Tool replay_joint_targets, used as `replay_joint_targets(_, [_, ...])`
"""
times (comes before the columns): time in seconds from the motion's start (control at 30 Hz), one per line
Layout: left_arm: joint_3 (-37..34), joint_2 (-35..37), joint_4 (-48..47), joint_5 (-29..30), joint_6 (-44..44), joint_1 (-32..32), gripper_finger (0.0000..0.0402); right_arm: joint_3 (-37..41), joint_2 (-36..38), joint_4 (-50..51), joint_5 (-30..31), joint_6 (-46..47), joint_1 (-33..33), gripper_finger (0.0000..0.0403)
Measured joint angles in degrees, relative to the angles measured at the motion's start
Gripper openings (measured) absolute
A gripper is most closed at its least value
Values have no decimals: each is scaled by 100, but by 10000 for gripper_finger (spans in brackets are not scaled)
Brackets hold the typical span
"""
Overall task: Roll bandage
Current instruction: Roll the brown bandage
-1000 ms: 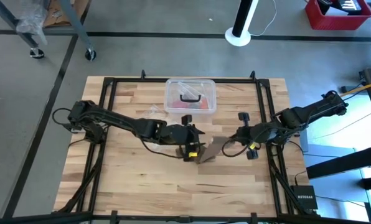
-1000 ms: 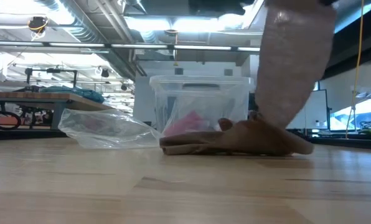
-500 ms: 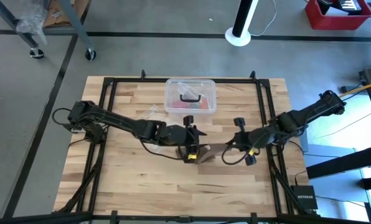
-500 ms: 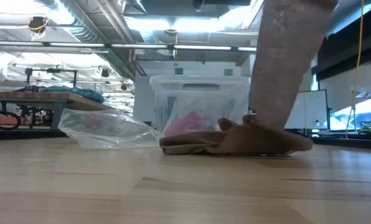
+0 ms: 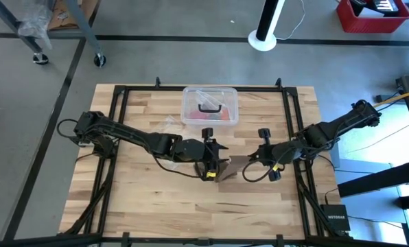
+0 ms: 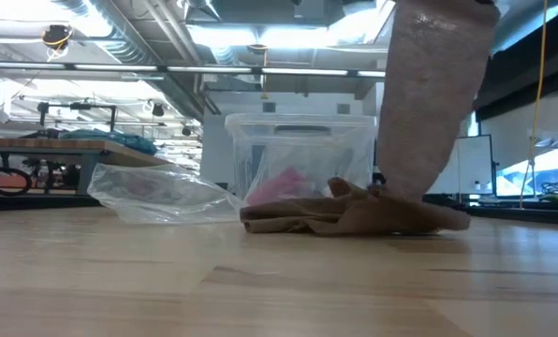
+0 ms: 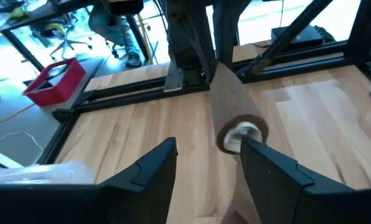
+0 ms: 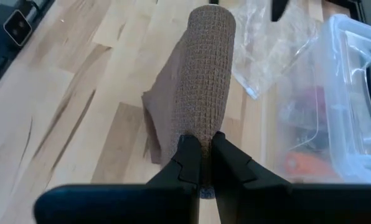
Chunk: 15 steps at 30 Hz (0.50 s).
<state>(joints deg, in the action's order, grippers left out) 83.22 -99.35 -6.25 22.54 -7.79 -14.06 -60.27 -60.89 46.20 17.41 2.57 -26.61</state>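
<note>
My right gripper (image 8: 201,163) is pinched tight on the raised end of the bandage (image 5: 233,165), near the table's middle. Its long axis runs from my fingers down, ending crumpled on the wood. My left gripper (image 7: 205,163) stands parted beside the strip, holding nothing.

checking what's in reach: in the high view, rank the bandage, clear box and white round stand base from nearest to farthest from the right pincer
1. Bandage: held in the right pincer, mid-table.
2. Clear box: at the table's far edge.
3. White stand base: on the floor beyond the table.
</note>
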Motion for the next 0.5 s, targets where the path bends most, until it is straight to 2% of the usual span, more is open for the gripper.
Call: replay_joint_targets(0.5, [0,36,-88,18,-16,-29,171,2,-137,-216,105,-133,0,23])
